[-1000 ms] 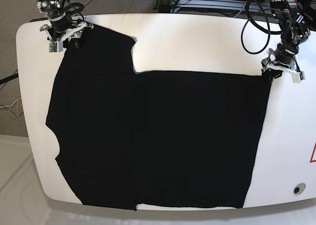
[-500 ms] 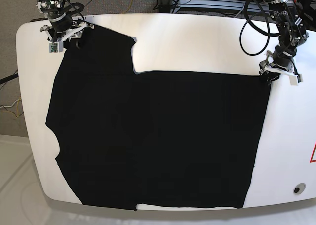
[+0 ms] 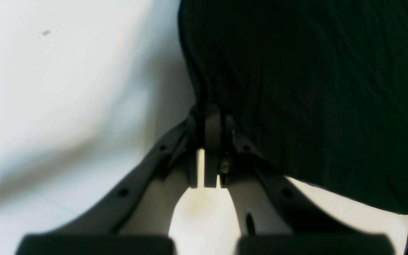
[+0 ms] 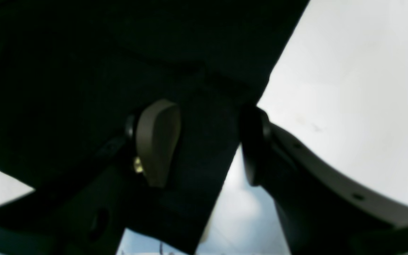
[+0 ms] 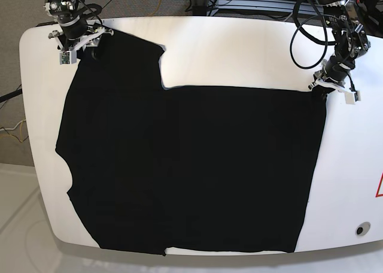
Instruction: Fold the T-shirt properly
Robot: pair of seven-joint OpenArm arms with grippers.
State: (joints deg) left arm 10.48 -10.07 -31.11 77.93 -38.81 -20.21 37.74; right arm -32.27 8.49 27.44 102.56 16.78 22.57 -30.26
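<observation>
A black T-shirt (image 5: 191, 165) lies spread flat over most of the white table (image 5: 239, 51); at the base view's far-left corner the right gripper (image 5: 76, 42) straddles a sleeve edge, its fingers (image 4: 158, 141) apart with cloth between them; at the far-right corner the left gripper (image 5: 326, 86) has its jaws pressed together, pinching the T-shirt's corner.

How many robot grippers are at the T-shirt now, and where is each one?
2. The right gripper is at the T-shirt's far corner on the base view's left, jaws apart around cloth. The left gripper is at the far corner on that view's right, shut on the edge.
</observation>
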